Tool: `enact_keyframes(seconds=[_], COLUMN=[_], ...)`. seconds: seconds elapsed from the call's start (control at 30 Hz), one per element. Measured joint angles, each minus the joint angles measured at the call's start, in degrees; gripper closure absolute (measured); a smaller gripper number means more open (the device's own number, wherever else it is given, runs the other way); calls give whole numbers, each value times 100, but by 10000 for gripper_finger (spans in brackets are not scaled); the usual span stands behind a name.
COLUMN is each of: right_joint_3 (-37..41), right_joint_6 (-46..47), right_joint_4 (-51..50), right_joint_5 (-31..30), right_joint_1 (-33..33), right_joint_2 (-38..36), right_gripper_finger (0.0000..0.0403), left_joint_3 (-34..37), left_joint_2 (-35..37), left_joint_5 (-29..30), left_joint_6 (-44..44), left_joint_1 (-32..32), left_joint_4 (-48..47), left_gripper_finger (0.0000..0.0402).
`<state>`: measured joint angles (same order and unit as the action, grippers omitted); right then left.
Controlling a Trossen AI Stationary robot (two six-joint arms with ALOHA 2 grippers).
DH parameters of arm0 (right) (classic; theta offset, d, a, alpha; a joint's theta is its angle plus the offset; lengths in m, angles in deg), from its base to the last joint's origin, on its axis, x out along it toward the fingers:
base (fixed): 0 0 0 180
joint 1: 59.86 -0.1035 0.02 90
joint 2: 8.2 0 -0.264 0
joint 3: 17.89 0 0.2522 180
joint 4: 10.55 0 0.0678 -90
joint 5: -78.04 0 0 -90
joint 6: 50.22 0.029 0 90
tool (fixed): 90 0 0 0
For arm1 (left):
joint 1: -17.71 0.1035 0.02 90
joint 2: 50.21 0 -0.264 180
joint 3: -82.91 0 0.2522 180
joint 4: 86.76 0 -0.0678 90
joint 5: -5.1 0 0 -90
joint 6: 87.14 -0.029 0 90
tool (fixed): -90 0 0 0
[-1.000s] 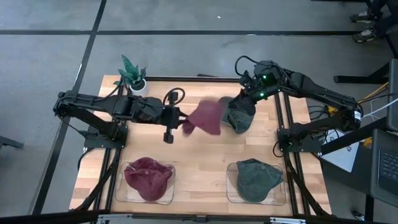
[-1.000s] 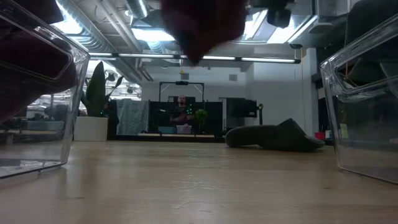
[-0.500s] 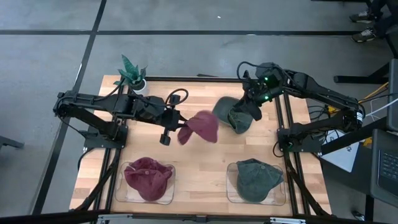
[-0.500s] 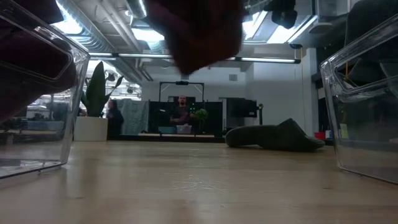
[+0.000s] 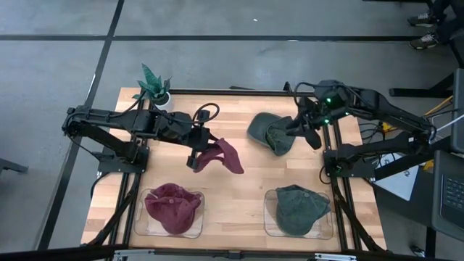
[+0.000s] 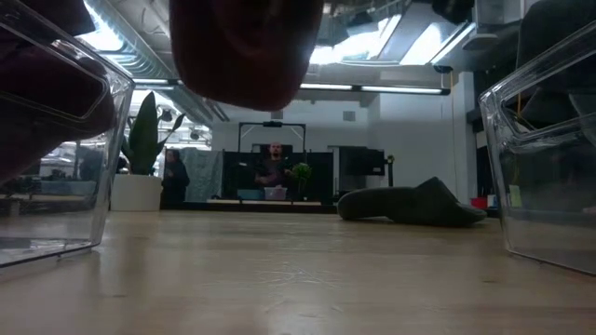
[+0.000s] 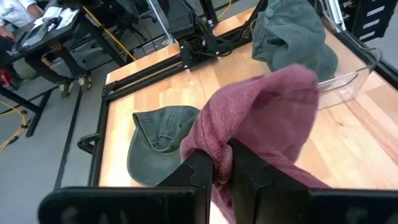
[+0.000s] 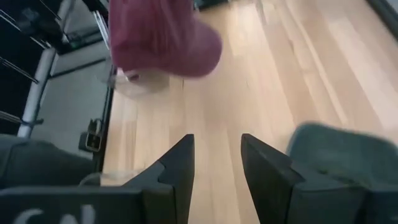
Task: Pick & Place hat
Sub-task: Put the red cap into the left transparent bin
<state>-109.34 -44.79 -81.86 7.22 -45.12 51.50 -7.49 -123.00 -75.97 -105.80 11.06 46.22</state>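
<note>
A: High view first. Left hand (image 5: 197, 154) is pinched tight on the soft maroon cloth cap (image 5: 222, 154), which hangs off the wooden table (image 5: 239, 192) near the middle, between the two arms.

B: Left wrist view agrees: both fingers (image 7: 198, 167) clamp a bunched fold of the maroon fabric and the rest droops past them. Where's the right hand?

A: Right hand (image 5: 310, 133) is over the far right of the table, just beside the dark green cloth cap (image 5: 270, 133) lying flat there. Right wrist view shows its fingers (image 8: 178, 167) parted with bare wood between them, holding nothing.

B: Bins?

A: Two clear plastic bins on the near edge. Left bin (image 5: 149, 226) has another maroon cap in it (image 5: 172, 207), right bin (image 5: 270, 229) has another green cap (image 5: 300, 207). My guess is the held cap goes to the left one.

B: Handling?

A: Light, floppy, no stiffness apart from maybe the brim; it sags and could swing. Not fragile. A pinch on a fold works, though thin cloth could slip; the brim or crown edge looks a firmer hold.

B: Any logos or text?

A: None readable on caps, bins or arms. Small potted green plant (image 5: 154, 87) at the far left corner, unmarked.
</note>
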Motion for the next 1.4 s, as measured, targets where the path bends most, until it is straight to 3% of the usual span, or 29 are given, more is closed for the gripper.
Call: enact_keyframes(seconds=[0.17,0.33,0.53,0.63,0.73,0.9,1.0,1.1,1.17,1.4], right_joint_3=[0,296,1676,2333,2770,3335,3552,3854,4076,5350], right_joint_6=[100,210,820,1636,2318,3127,2528,1661,1491,1050], right_joint_4=[-438,-233,521,1076,1032,1261,1351,1308,1393,3191], right_joint_5=[-162,-232,-1389,-2136,-2481,-2525,-2504,-1755,-1651,-1591], right_joint_1=[-484,-942,-1286,-1302,-1298,-1298,-1298,-1305,-1308,-1307], right_joint_2=[-200,-717,-2040,-2695,-3146,-3534,-3607,-3684,-3778,-4561], right_gripper_finger=[271,271,271,271,271,271,271,271,271,271], left_joint_3=[0,0,0,0,0,0,0,0,0,0], left_joint_2=[0,0,0,0,-2,-2,-2,-2,-2,-3], left_joint_5=[15,117,179,188,278,458,468,498,509,515], left_joint_6=[9,57,359,474,548,562,567,710,854,1225], left_joint_1=[-5,-5,-5,-5,-5,-5,-5,-5,-5,-5], left_joint_4=[0,0,0,0,0,0,0,2,2,25], left_gripper_finger=[376,376,376,376,376,376,376,376,376,376])
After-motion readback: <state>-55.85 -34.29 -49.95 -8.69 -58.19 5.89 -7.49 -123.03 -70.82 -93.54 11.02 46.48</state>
